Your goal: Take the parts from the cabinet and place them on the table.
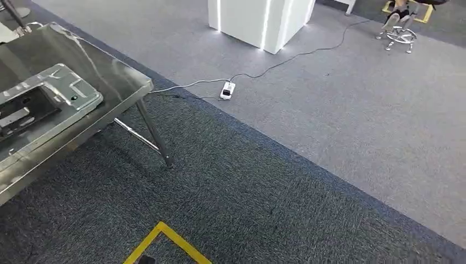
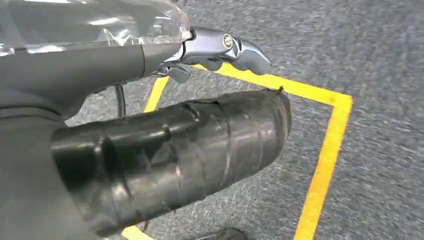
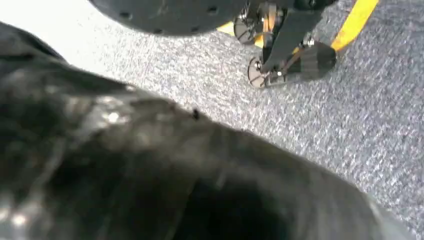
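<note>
A silver stamped metal part (image 1: 41,104) with a dark inset lies flat on the shiny steel table (image 1: 112,74) at the left of the head view. My left hand (image 2: 200,100) hangs over the grey carpet; its thick black-taped thumb (image 2: 175,155) and silver fingers (image 2: 220,47) are apart with nothing between them. My right hand (image 3: 150,170) is a dark blurred mass close to the lens, hanging above the carpet, and how its fingers lie is unclear.
The table's slanted legs (image 1: 156,135) reach the dark carpet. A white power strip (image 1: 227,90) and its cable cross the floor beyond. A lit white pillar (image 1: 258,22) stands behind, a chair base (image 1: 399,36) far right. Yellow floor tape (image 1: 165,236) lies near my feet.
</note>
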